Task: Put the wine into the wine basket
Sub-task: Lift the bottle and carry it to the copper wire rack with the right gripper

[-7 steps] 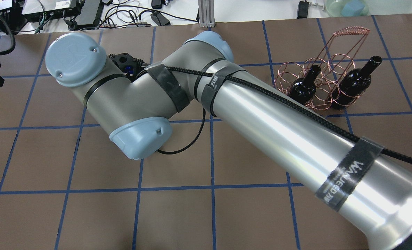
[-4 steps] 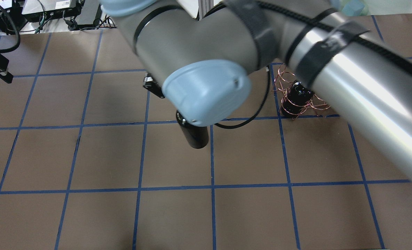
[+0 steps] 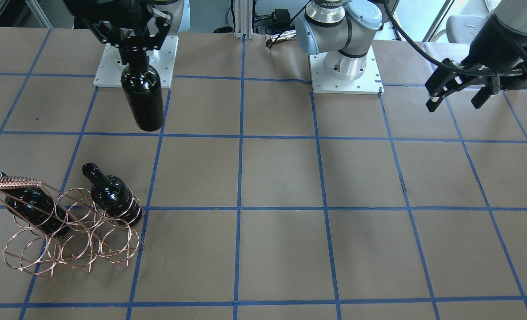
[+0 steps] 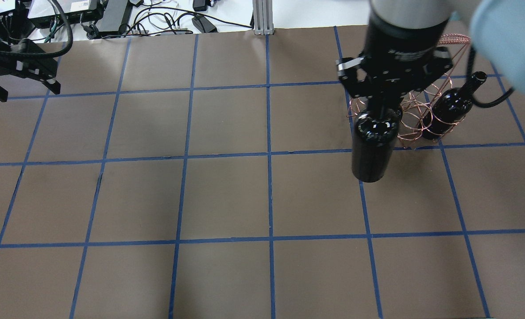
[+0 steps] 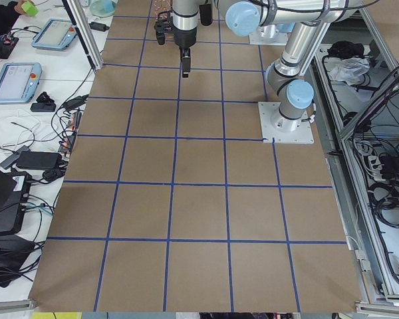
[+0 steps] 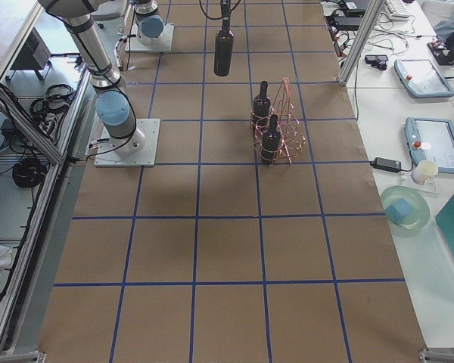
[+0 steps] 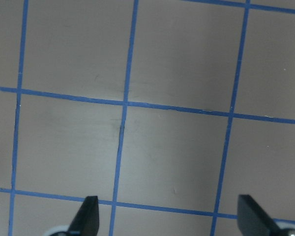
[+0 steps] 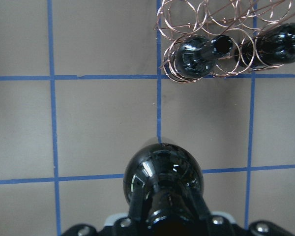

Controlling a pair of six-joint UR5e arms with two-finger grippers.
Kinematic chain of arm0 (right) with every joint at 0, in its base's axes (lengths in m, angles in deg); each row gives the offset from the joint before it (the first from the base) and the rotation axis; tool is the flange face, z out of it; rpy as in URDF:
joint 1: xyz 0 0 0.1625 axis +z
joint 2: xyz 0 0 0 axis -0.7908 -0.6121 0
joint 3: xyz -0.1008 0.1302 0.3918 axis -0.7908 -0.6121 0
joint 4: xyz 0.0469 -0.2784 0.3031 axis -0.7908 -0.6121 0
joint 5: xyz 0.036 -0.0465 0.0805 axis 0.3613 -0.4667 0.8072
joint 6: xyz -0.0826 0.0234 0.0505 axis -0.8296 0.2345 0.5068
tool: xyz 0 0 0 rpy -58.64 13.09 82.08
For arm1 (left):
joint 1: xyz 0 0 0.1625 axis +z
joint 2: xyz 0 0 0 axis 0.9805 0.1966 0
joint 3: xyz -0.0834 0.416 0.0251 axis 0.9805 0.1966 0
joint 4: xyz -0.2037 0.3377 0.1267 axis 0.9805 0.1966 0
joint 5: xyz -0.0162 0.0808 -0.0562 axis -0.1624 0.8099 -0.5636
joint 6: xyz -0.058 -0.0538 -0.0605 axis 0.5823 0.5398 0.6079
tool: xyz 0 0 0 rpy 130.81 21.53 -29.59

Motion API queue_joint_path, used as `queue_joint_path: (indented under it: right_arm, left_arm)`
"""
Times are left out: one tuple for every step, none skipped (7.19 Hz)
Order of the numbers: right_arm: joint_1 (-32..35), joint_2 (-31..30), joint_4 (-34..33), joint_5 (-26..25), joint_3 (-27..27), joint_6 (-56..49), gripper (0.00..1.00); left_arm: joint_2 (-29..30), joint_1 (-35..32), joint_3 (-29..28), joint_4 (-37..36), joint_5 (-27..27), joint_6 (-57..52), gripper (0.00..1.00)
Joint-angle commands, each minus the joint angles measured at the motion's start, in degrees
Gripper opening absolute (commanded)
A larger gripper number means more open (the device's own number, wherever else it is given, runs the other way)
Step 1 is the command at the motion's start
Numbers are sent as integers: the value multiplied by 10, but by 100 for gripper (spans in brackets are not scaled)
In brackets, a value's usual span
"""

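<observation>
Right gripper (image 4: 384,105) has its jaws closed on the neck of the wine bottle (image 4: 373,148). The bottle hangs upright, base down, clear of the table (image 4: 227,199). The front camera puts it on the robot's side of the wine basket (image 3: 73,232), not over it yet.

Left gripper (image 3: 453,106) is moving at the far end of the table with its jaws spread wide. Nothing sits between its fingers (image 7: 88,214).

The basket already holds two bottles (image 3: 112,195) (image 3: 28,205), both leaning, in the row nearer the robot. The ring between them looks free, and so does the other row, though I can't be sure through the wire.

Handling, my read:
- Glass: rigid, fragile, and heavy for a two-finger pinch.
- The glossy surface is likely slick, and there's no label for friction.
- The neck is the right place to hold. The lip at the mouth should act as a stop if it creeps.
- All the mass hangs below the grip, so expect it to swing on fast moves.
- The thin wire basket looks light. A base that catches a ring would probably shove or tip it, and could knock the seated bottles.
- Lower it straight into a ring and let go only once the base is supported.
</observation>
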Motion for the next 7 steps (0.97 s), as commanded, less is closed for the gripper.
queue_joint_path:
  right_arm:
    - [-99,-22,28,1,0,-153,0]
    - [-120,-28,25,1,1,-198,0]
    - [-153,-26,23,5,1,-261,0]
    - [-214,-25,21,14,1,-339,0]
    - [-242,-22,2,50,1,-353,0]
    - [-242,-4,-45,56,2,-348,0]
    - [-241,13,-76,62,1,-346,0]
  left_arm:
    - [-13,-49,21,-1,-2,73,100]
    - [-25,-61,40,-3,0,78,100]
    - [-34,-64,51,-2,-1,78,100]
    - [-43,-65,69,-3,-5,84,100]
    - [-49,-65,78,-2,-5,84,100]
    - [-49,-65,79,-2,-2,84,100]
    - [-50,-67,80,0,-5,96,100]
